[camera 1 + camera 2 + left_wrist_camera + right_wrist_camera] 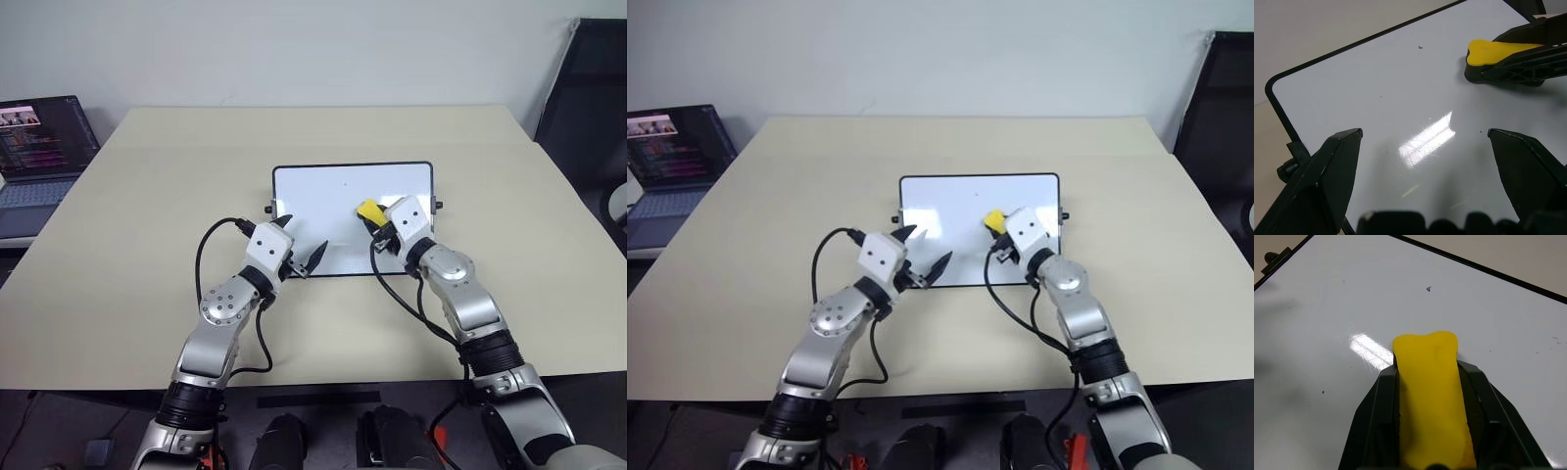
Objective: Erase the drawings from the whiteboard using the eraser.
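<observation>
The whiteboard (333, 191) lay mid-table, bearing no readable writing, only a few tiny dark specks and marks. The right gripper (1425, 382) pinched the yellow eraser (369, 210) at the board's three o'clock side. The left gripper (302, 251) stood spread at seven o'clock.

Pretty even, bright indoor light all round, nothing dim. The whiteboard (1400, 93) is glossy, so there's a white streak of glare from overhead near its middle in both wrist views, with fine scratches showing in it. Soft shadow sits under the eraser (1430, 396). The left gripper's fingers (1327, 181) look a bit soft up close. Head views are sharp enough, shadows faint.
</observation>
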{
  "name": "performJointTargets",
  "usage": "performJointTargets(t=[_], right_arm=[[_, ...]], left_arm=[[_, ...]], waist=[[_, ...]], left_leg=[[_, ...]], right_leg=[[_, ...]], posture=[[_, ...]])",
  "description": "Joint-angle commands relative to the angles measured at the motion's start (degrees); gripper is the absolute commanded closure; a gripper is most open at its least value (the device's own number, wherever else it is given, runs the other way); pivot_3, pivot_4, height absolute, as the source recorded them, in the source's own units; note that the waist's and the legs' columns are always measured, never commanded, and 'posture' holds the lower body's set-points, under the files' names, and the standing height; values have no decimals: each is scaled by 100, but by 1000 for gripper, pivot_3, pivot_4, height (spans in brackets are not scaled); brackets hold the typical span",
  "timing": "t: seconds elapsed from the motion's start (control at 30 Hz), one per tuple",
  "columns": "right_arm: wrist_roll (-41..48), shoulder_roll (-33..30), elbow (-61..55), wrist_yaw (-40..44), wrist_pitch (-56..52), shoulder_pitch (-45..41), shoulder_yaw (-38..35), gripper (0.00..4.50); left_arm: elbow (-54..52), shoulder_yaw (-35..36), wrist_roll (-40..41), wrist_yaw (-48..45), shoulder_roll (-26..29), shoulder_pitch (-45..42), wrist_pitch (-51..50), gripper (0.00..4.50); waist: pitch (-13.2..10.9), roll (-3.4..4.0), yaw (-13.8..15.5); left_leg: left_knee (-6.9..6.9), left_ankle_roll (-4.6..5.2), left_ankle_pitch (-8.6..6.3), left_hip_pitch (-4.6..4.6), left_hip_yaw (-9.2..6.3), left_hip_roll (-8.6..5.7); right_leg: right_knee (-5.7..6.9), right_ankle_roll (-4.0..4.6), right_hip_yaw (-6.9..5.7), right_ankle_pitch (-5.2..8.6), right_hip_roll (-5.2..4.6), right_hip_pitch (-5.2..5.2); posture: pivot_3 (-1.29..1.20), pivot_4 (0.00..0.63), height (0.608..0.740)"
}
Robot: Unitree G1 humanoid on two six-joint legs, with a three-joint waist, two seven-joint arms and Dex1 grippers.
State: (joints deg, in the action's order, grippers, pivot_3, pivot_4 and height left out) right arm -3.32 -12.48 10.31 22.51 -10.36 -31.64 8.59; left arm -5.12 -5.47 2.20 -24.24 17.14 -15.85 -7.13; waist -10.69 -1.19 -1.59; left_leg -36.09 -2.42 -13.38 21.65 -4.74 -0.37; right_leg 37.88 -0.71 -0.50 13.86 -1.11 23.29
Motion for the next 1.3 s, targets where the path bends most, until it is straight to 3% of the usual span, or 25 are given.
performJointTargets(t=[0.03, 0.53, 1.3], right_arm=[[7, 53, 197, -149, 131, -337, -132, 3256], [-34, 749, 1310, -223, 863, -1174, 43, 3256], [-222, 328, 1354, -651, 427, -1050, -150, 3256]], left_arm=[[-117, 37, 8, 22, -26, -77, 125, 0], [-213, 83, -1, 46, 19, 9, 107, 0], [-237, 30, -6, 26, -18, -3, 82, 0]], waist=[[0, 0, -3], [-1, 0, -9], [0, 0, 15]], left_leg=[[0, 0, 0, 0, 1, 0], [10, 0, 0, 23, 6, 3], [0, 5, 3, 10, 1, 2]], right_leg=[[0, 0, 1, 0, 0, 0], [-12, 4, 6, -2, -5, 21], [1, 4, 1, -6, -2, 10]], posture=[[0, 150, 740], [0, 150, 740], [0, 150, 740]])
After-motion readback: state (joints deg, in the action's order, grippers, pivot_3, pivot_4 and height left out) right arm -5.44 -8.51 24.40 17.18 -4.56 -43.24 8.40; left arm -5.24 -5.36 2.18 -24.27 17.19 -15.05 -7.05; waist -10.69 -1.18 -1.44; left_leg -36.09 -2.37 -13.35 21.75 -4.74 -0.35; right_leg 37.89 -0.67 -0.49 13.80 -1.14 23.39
